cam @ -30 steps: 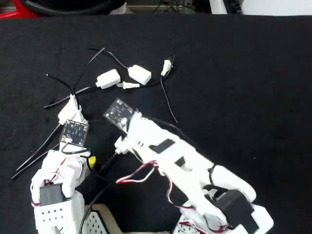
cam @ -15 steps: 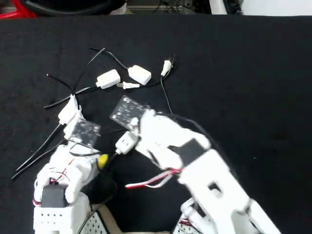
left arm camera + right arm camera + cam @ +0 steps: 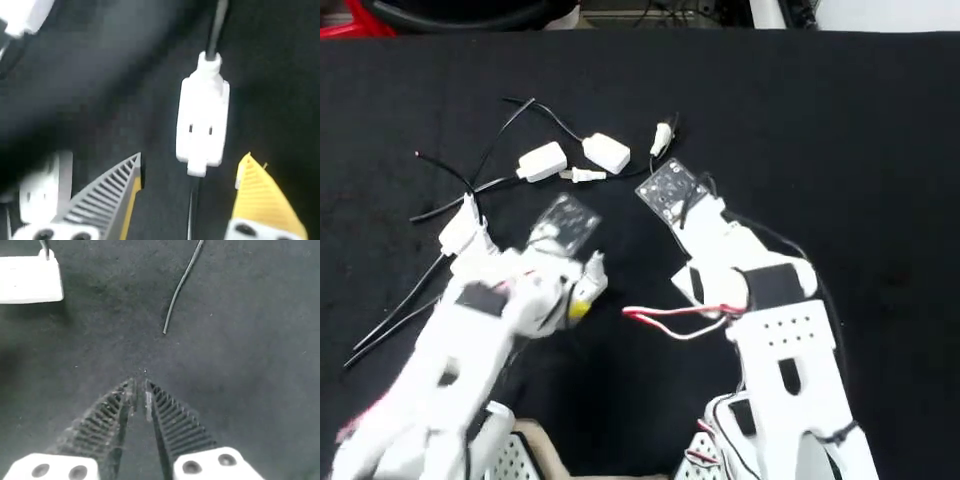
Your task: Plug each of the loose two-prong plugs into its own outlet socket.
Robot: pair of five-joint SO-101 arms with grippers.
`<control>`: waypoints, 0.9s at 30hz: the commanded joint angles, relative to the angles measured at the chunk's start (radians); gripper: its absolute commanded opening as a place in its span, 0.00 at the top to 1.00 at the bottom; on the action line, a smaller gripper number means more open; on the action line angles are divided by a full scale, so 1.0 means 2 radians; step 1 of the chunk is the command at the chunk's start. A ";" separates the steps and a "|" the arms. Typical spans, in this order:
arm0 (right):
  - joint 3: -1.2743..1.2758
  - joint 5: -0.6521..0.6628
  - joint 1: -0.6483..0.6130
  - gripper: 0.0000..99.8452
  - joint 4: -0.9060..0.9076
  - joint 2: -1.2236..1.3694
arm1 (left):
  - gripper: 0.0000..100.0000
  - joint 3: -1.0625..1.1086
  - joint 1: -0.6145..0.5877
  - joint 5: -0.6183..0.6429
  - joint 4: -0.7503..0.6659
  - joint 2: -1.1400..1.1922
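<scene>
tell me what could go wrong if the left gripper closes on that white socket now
1. The left gripper is open around the white socket, which lies nearer the yellow finger. Closing may shove or twist it rather than grip it squarely.
2. Its black cord leads off, and the high view shows other cords crossing nearby. Lifting could drag neighbouring pieces.
3. The right gripper is shut over bare cloth, holding nothing to insert.

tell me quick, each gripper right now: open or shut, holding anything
Left gripper: open, holding nothing; the end of a white outlet socket sits between its spread fingertips, not gripped.
Right gripper: shut, holding nothing.
</scene>
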 commanded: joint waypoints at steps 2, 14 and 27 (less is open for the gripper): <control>-0.004 0.002 0.009 0.99 -0.015 0.020 | 0.70 -0.110 0.007 0.008 -0.027 0.192; 0.007 -0.002 0.008 0.99 -0.029 0.020 | 0.97 -0.170 -0.016 0.021 -0.030 0.265; 0.016 -0.001 0.008 0.99 -0.048 0.022 | 0.96 -0.309 -0.230 -0.157 0.110 0.268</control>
